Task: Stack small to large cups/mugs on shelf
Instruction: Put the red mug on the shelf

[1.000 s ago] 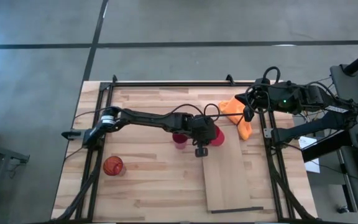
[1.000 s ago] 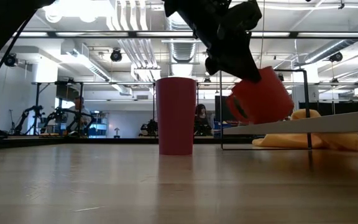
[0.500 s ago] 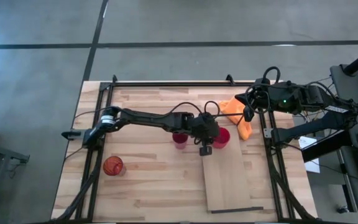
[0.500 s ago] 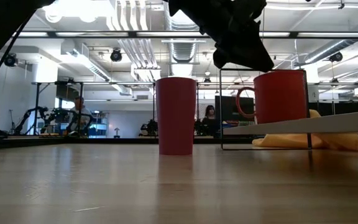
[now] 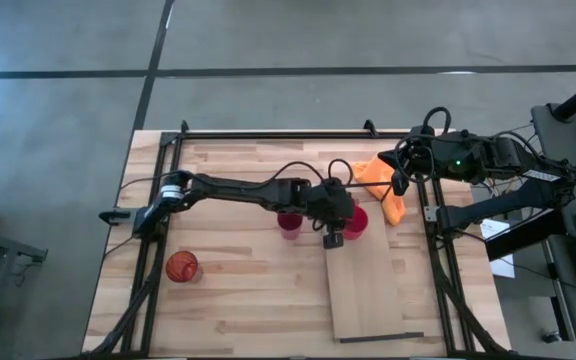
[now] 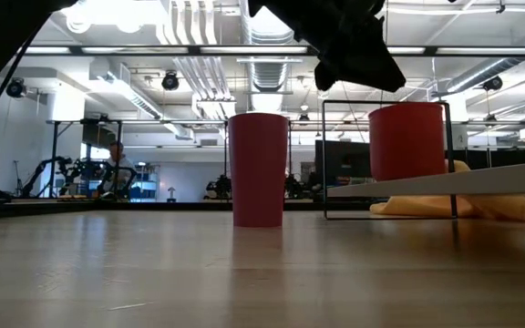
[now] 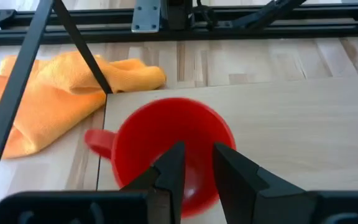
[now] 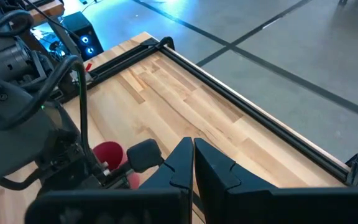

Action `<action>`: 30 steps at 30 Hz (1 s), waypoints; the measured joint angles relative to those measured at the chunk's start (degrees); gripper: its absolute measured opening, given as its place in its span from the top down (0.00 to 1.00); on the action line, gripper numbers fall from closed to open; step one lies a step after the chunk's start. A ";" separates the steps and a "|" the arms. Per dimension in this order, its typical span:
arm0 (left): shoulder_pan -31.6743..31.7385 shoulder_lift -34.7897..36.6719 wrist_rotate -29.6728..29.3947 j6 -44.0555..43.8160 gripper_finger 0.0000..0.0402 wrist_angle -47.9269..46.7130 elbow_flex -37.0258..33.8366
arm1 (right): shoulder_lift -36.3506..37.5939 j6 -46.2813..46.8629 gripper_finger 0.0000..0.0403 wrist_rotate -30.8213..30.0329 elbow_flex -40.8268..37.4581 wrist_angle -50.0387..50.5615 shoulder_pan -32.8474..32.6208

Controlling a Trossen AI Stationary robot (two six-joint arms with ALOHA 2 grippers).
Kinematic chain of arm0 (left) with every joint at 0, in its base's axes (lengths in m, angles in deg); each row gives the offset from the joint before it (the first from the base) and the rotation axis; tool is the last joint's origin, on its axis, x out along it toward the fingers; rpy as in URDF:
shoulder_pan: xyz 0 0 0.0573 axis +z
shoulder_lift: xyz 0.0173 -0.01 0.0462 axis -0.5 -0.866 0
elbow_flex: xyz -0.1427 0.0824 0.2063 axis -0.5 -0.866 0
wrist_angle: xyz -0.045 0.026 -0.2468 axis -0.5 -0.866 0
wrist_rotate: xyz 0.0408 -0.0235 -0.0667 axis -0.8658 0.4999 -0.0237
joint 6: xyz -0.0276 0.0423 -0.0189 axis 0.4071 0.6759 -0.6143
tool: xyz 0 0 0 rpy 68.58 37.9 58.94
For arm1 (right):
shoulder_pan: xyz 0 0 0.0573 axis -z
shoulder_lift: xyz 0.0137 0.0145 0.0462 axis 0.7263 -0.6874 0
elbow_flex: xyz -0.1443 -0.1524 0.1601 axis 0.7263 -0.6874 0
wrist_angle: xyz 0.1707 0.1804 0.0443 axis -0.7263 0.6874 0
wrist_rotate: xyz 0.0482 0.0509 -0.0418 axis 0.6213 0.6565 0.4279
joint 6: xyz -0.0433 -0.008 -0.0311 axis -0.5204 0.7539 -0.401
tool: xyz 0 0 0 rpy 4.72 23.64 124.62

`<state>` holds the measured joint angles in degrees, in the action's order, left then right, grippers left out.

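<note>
The red mug (image 5: 357,220) stands upright on its base at the far left corner of the light-wood shelf (image 5: 368,295). In the left wrist view its handle (image 7: 97,139) points toward the orange cloth. My left gripper (image 7: 199,155) is open just above the mug's rim, clear of it in the low view (image 6: 363,68). The magenta cup (image 5: 289,223) stands on the tabletop beside the shelf. The orange-red cup (image 5: 181,266) sits on the tabletop at the near left. My right gripper (image 8: 192,152) is shut and empty at the far right (image 5: 398,183).
An orange cloth (image 5: 383,180) lies crumpled on the tabletop just beyond the shelf's far end. Black frame rails (image 5: 438,270) run along the table's left, right and far sides. The rest of the shelf, toward the near edge, is bare wood (image 5: 373,310).
My left gripper held the red mug tilted over the shelf's far end. It has set the mug upright on the shelf, let go of it, and risen a little clear of the rim. The mug now stands on its own.
</note>
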<state>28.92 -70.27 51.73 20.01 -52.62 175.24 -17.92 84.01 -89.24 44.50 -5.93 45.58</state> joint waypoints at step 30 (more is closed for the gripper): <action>-0.59 0.00 0.04 -2.99 0.84 -0.37 -1.94 | 0.00 -0.20 0.98 0.00 0.00 0.48 0.00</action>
<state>28.33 -70.27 51.77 17.02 -53.00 173.30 -17.92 83.81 -89.24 44.50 -5.45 45.58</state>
